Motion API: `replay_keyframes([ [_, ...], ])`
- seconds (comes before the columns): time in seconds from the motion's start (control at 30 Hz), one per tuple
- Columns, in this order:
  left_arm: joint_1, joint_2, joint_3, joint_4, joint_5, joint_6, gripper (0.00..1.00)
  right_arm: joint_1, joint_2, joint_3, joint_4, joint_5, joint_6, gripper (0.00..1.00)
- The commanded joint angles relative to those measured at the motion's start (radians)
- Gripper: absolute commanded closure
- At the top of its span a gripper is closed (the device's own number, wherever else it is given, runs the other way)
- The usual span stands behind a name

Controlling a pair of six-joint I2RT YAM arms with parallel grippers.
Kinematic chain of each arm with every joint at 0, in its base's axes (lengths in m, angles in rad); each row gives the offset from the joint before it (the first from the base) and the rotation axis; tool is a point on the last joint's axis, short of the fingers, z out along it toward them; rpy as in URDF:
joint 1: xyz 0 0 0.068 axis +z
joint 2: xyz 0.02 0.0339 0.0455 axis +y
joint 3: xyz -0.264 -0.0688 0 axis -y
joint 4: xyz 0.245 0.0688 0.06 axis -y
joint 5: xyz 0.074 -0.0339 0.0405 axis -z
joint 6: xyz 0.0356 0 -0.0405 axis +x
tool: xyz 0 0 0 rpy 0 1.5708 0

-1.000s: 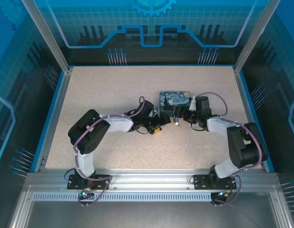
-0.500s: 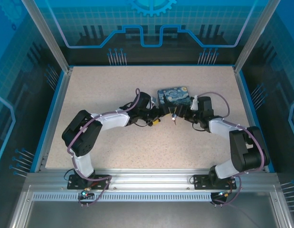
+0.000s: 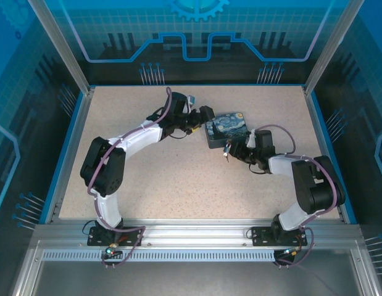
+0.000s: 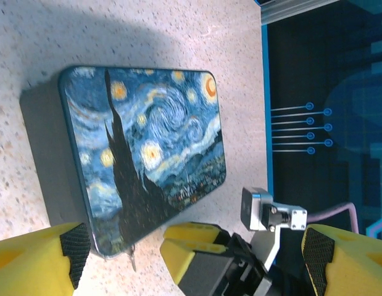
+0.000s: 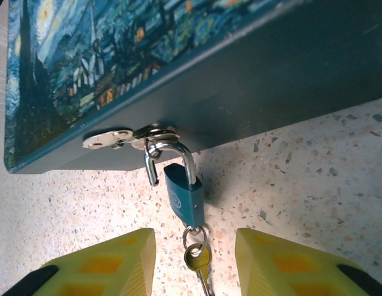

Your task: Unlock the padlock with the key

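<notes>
The padlock [image 5: 184, 198] has a blue body and hangs by its silvery shackle from the hasp [image 5: 126, 137] of the night-sky box [image 3: 226, 127]. One shackle leg stands free of the body. A ring under the padlock carries the brass key [image 5: 196, 258], which lies on the table. My right gripper [image 5: 194, 266] is open, with a yellow finger on each side of the key and touching neither key nor padlock. In the top view the right gripper [image 3: 231, 150] sits at the box's front edge. My left gripper [image 3: 201, 116] is open wide at the box's left end, holding nothing.
The box [image 4: 147, 154] lies flat on the speckled table [image 3: 147, 179]. A blue rim [image 3: 320, 135] and dark walls border the table. The right arm's camera bracket [image 4: 268, 213] and yellow fingers [image 4: 194, 237] sit close before my left gripper.
The left arm has swung from the box's front up to its far left end, opening wider. The right gripper's fingers have narrowed around the key.
</notes>
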Motion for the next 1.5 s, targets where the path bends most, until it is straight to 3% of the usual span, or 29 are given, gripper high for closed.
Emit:
replay_keyframes([
  [0.0, 0.013, 0.059, 0.059, -0.087, -0.017, 0.067, 0.09, 0.017, 0.026, -0.008, 0.053, 0.032, -0.016, 0.61],
  [0.73, 0.032, 0.124, 0.099, -0.066, 0.008, 0.049, 0.08, 0.115, 0.184, 0.07, 0.081, 0.12, -0.066, 0.63],
  [1.1, 0.034, 0.142, 0.114, -0.07, -0.01, 0.055, 0.07, 0.118, 0.19, 0.051, 0.092, 0.133, -0.067, 0.81],
  [1.3, 0.028, 0.172, 0.161, -0.164, -0.099, 0.139, 0.06, 0.111, 0.175, 0.039, 0.083, 0.131, -0.066, 0.93],
  [1.47, -0.013, 0.201, 0.228, -0.306, -0.288, 0.301, 0.05, 0.095, 0.152, 0.026, 0.08, 0.101, -0.047, 1.0],
])
